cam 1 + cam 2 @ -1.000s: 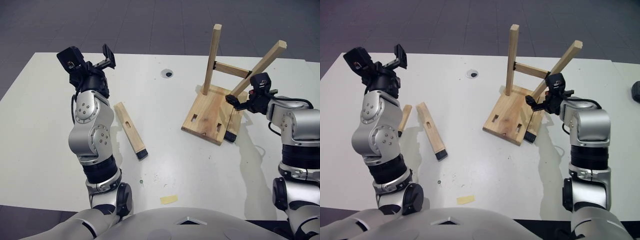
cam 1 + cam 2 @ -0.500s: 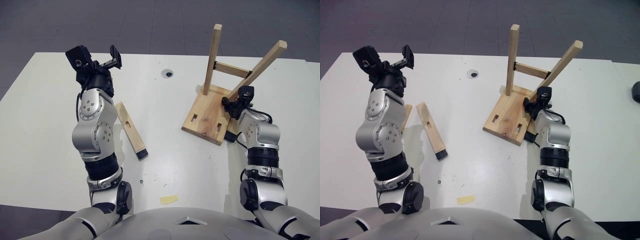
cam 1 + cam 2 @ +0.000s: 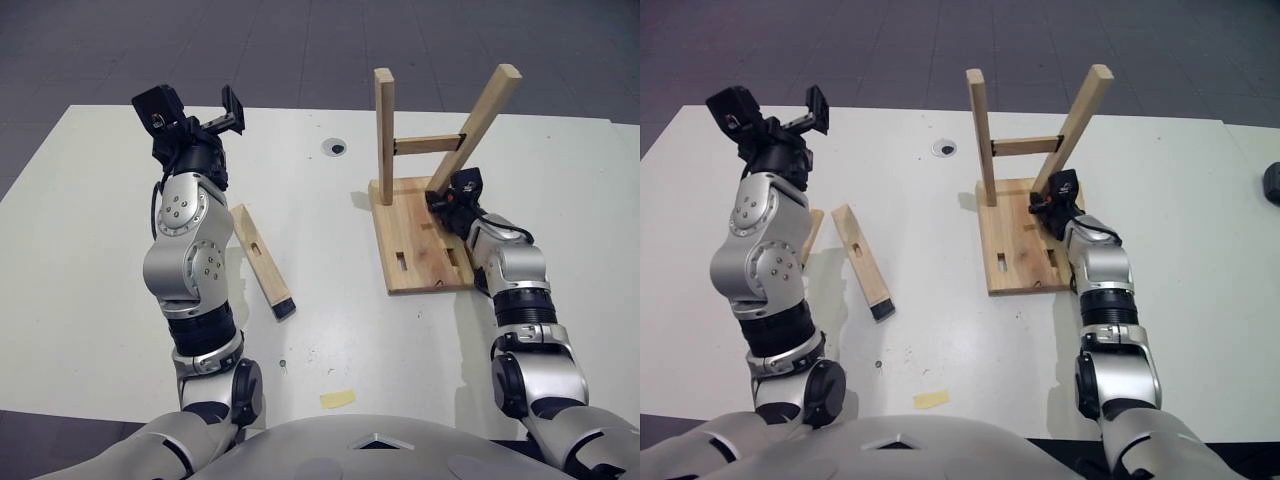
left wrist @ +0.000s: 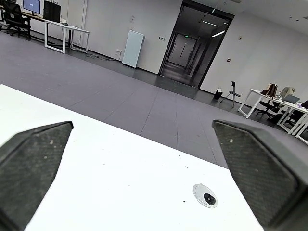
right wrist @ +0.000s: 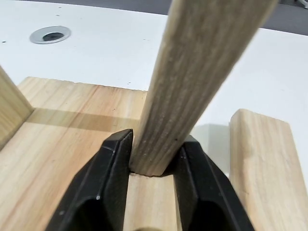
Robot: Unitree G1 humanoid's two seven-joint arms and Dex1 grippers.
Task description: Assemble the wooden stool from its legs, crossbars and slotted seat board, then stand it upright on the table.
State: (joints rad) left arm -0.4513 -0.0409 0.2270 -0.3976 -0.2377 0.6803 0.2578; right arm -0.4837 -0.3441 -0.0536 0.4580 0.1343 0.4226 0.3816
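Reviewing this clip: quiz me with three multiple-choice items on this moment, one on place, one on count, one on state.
1. The dark-tipped loose leg lies: A) on the floor; B) on the table, left of the seat board; C) on a shelf.
2. Legs standing in the seat board: A) one; B) two; C) four.
3. The left claw is: A) open, empty; B) shut on a leg; C) shut on a bar.
B: it lies flat there. B: two uprights, joined by a crossbar. A: fingers apart, nothing between.

Grey tiled floor [image 4: 96, 91] runs from the white table's [image 4: 120, 192] far edge to pale walls [image 4: 120, 14], a dark doorway [image 4: 192, 53], a white cabinet [image 4: 132, 48] and desks [image 4: 62, 30] along both sides.
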